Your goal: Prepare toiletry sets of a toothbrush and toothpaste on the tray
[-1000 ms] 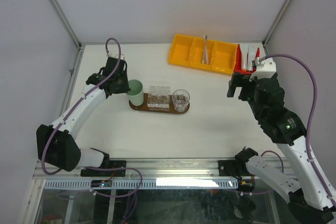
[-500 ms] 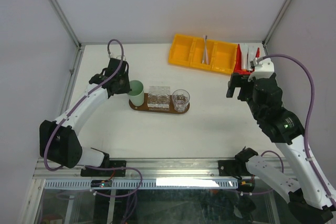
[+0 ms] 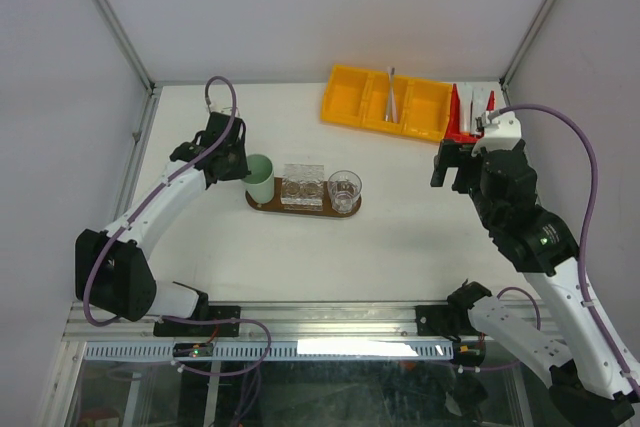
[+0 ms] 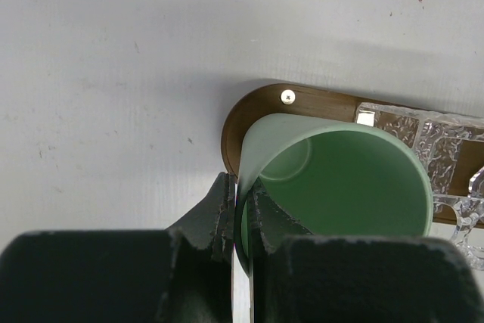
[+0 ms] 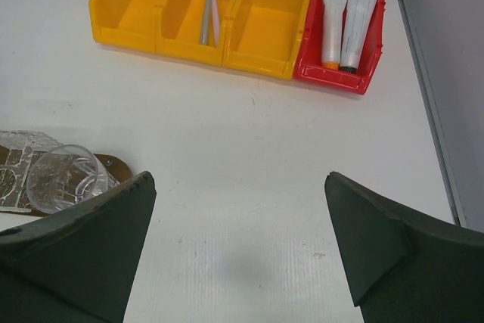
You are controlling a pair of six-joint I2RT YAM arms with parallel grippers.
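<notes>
The dark-brown oval tray (image 3: 300,209) lies mid-table and also shows in the left wrist view (image 4: 249,115). On it stand a mint-green cup (image 3: 259,176), a clear square dish (image 3: 303,186) and a clear glass (image 3: 344,190). My left gripper (image 4: 243,194) is shut on the cup's rim (image 4: 253,153) at the tray's left end. My right gripper (image 5: 240,187) is open and empty over bare table. Toothbrushes (image 5: 208,1) lie in the yellow bin's middle cell. Two white tubes (image 5: 344,17) lie in the red bin (image 5: 333,77).
The yellow divided bin (image 3: 385,102) and the red bin (image 3: 466,119) stand at the back right, close to the enclosure's corner post. White walls close in the table at the left, back and right.
My left gripper has stayed shut on the green cup's left side over the last second. The right arm has barely moved.
</notes>
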